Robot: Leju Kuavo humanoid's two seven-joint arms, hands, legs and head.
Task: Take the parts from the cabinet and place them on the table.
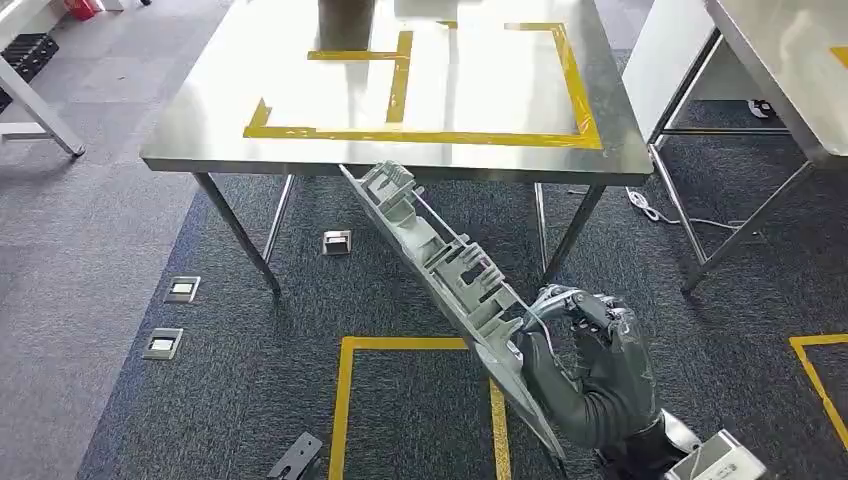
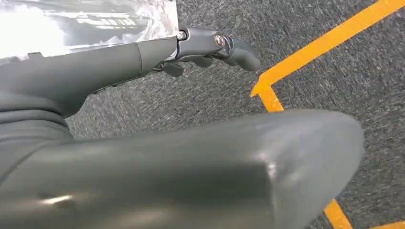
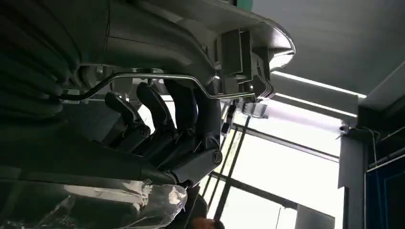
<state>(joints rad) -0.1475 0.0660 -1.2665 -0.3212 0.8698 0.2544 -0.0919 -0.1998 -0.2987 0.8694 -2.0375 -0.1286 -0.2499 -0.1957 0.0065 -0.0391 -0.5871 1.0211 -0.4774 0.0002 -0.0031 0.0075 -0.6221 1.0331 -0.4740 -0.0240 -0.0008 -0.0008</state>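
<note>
A long grey plastic part [image 1: 445, 275] with ribs and clips slants from below the table's front edge down toward me. My right hand [image 1: 590, 365] grips its lower end, fingers curled over the rim and a thin metal rod. The right wrist view looks up at those fingers [image 3: 162, 114] wrapped around the part [image 3: 200, 28]. The steel table [image 1: 200, 110] with yellow tape outlines stands ahead. My left hand [image 2: 191, 119] hangs over the carpet, thumb and fingers apart, holding nothing.
A second steel table [image 1: 780, 60] stands at the right. A dark object [image 1: 347, 22] sits at the table's far edge. Floor sockets [image 1: 182, 290] and yellow floor tape [image 1: 345, 400] mark the grey carpet. Table legs [image 1: 240, 235] stand just ahead.
</note>
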